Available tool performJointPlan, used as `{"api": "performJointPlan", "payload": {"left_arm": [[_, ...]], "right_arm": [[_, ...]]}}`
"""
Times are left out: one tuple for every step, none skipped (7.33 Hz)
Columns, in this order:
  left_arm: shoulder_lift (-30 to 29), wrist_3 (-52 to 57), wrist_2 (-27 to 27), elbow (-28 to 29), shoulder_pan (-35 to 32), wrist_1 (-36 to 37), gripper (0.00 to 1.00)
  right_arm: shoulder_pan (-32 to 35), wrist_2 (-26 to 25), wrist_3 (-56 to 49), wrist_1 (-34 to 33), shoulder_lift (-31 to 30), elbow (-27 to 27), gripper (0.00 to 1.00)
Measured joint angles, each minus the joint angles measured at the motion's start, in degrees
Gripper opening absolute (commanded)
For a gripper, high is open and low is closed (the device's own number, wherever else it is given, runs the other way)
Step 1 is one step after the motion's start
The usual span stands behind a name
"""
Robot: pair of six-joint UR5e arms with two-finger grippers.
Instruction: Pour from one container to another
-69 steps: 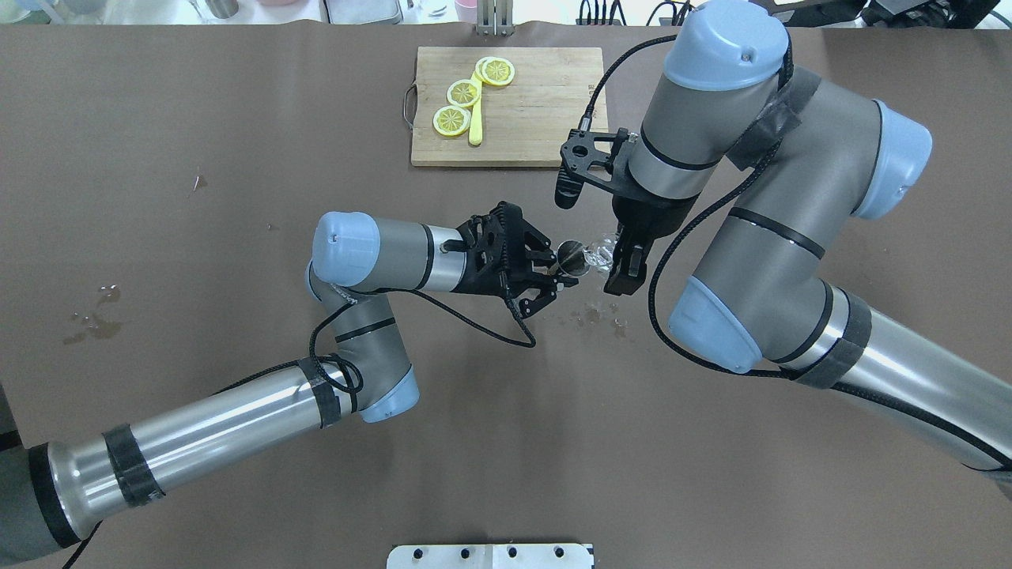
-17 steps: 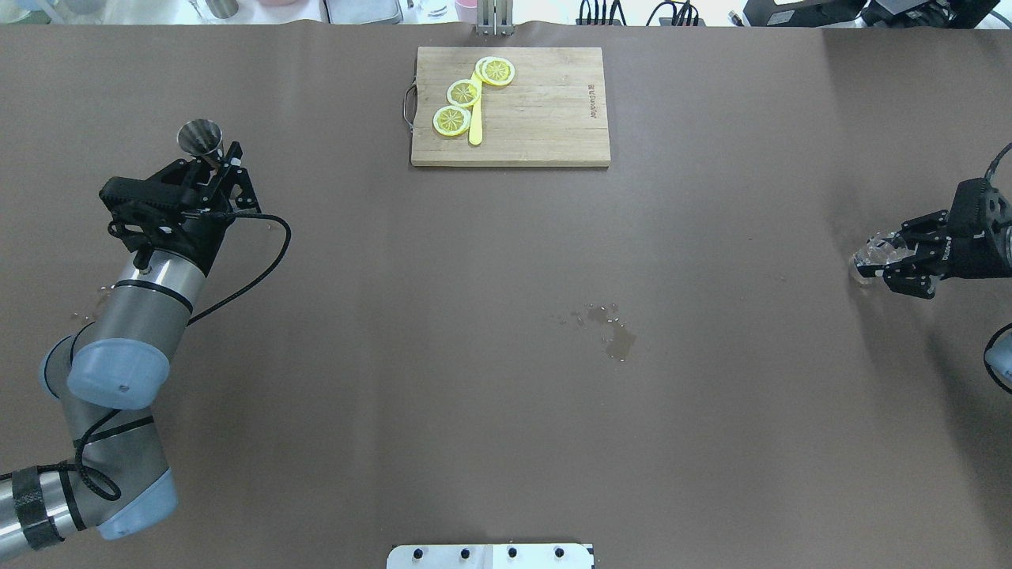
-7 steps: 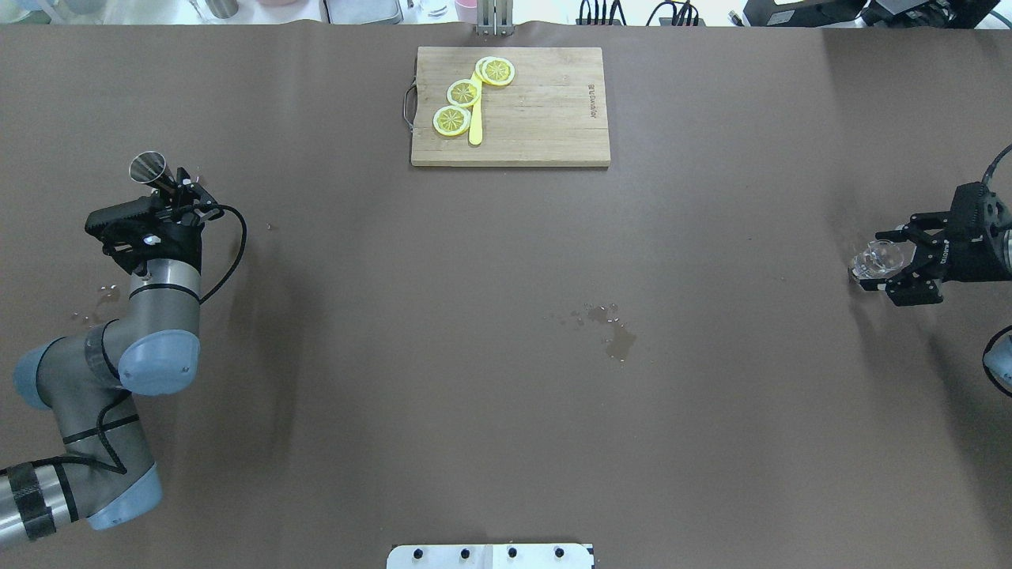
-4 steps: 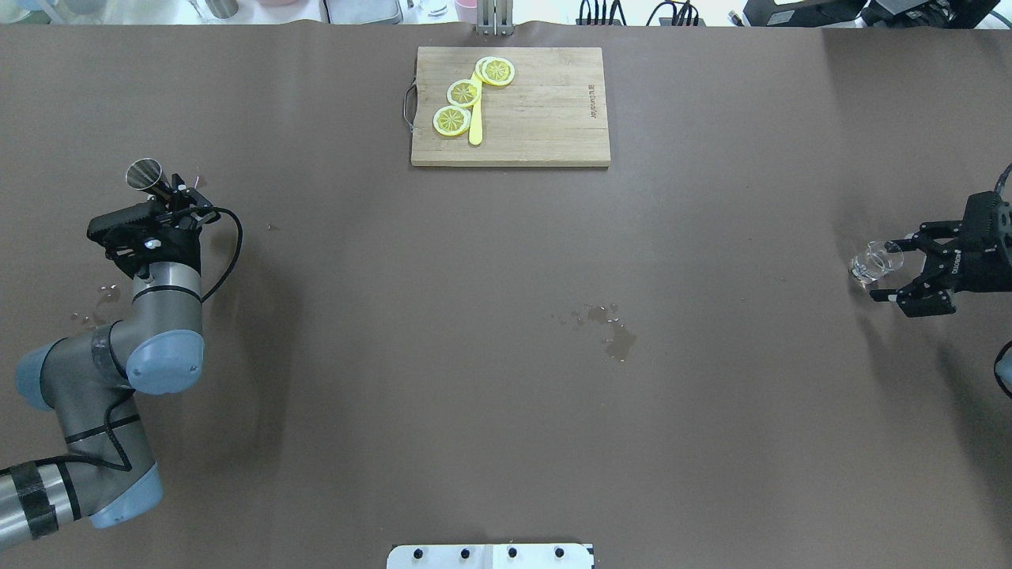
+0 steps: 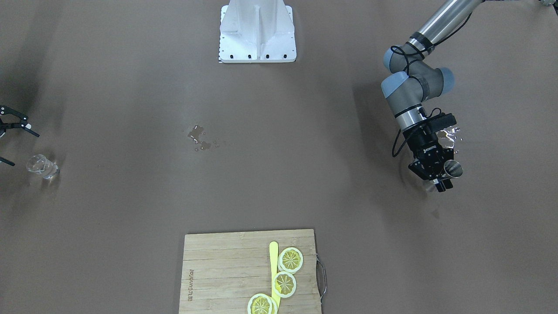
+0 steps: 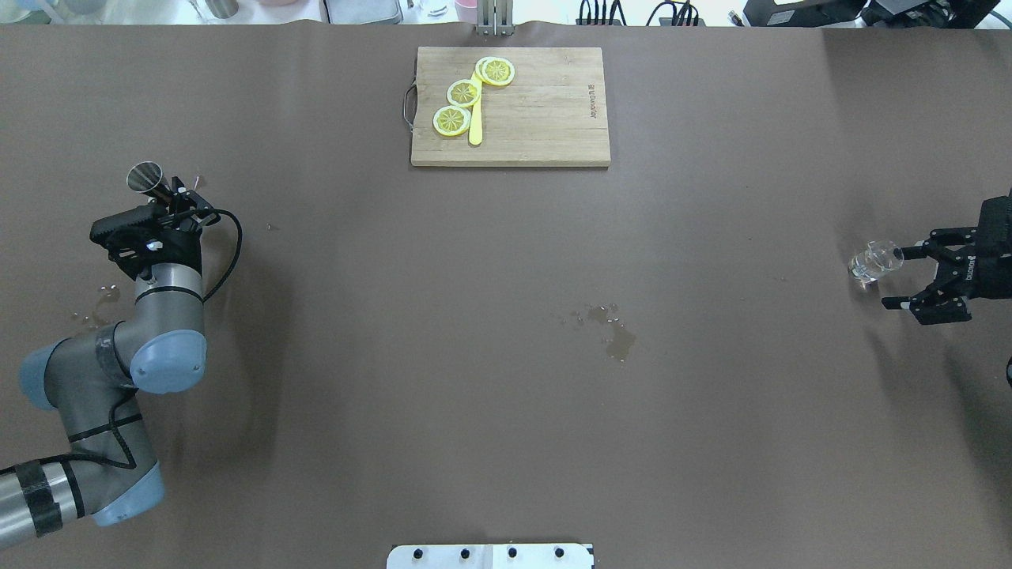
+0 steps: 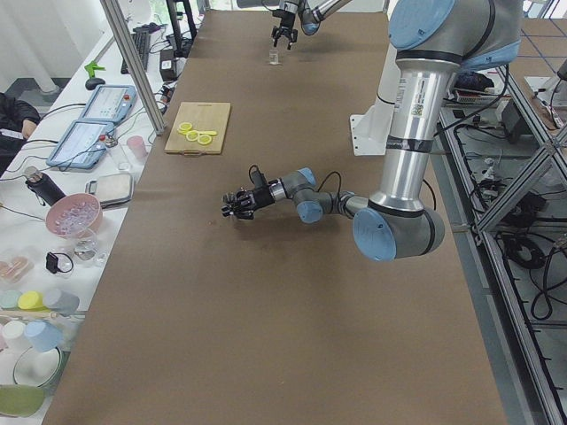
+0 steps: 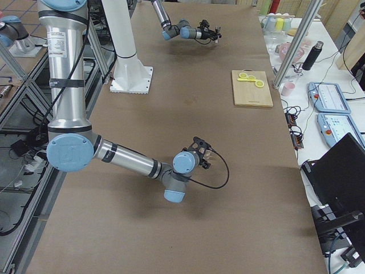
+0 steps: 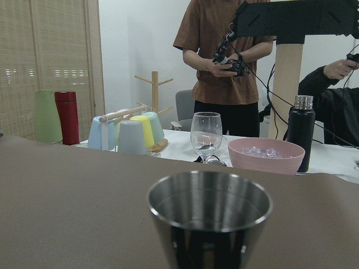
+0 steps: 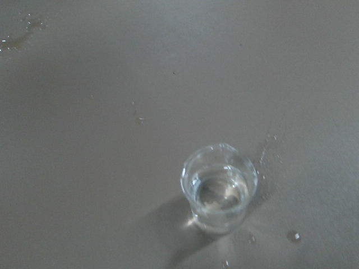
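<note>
A steel cup (image 6: 146,177) is held upright above the table's left side, and my left gripper (image 6: 179,199) is shut on its lower part. From the left wrist, the cup (image 9: 208,216) fills the lower middle, its rim open and level. Far to the right a small clear glass (image 6: 873,261) with some liquid in it stands alone on the table. My right gripper (image 6: 902,278) is open, just right of the glass and apart from it. The right wrist view looks down on the glass (image 10: 219,193), with no fingers showing. The front view has the cup (image 5: 453,168) and the glass (image 5: 41,166).
A wooden cutting board (image 6: 545,118) with lemon slices (image 6: 463,93) and a yellow knife lies at the far middle. A small puddle (image 6: 617,340) sits mid-table, and wet spots (image 6: 101,299) lie by my left arm. The robot's white base (image 5: 257,30) is at the near edge.
My open right gripper has carried the glass over to the right, set it down and let it go. The left gripper with the cup has moved far across the table to the left side.
</note>
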Motion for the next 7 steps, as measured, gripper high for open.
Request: {"api": "performJointPlan", "payload": {"left_arm": [[0.0,-0.3,0.1,0.3,0.0,0.0,0.14],[-0.1,-0.4,0.2,0.4,0.0,0.0,0.28],[-0.1,-0.5,0.2,0.5,0.0,0.0,0.56],[-0.1,-0.6,0.1,0.5,0.0,0.0,0.8],[-0.1,-0.8,0.1,0.5,0.0,0.0,0.97],[-0.2,-0.8,0.2,0.5,0.0,0.0,0.97],[-0.2,-0.8,0.2,0.5,0.0,0.1,0.97]], "right_arm": [[2.2,0.8,0.6,-2.1,-2.1,0.5,1.0],[5.0,1.9,1.1,-5.0,-3.4,0.9,1.0],[8.2,2.8,1.4,-8.2,-4.2,1.2,1.0],[11.0,3.0,1.5,-11.3,-5.0,1.3,1.0],[13.2,2.7,1.5,-14.5,-5.8,1.3,1.0],[14.9,2.0,1.6,-18.7,-6.6,1.5,1.0],[16.0,0.9,1.6,-24.3,-6.8,2.2,1.0]]}}
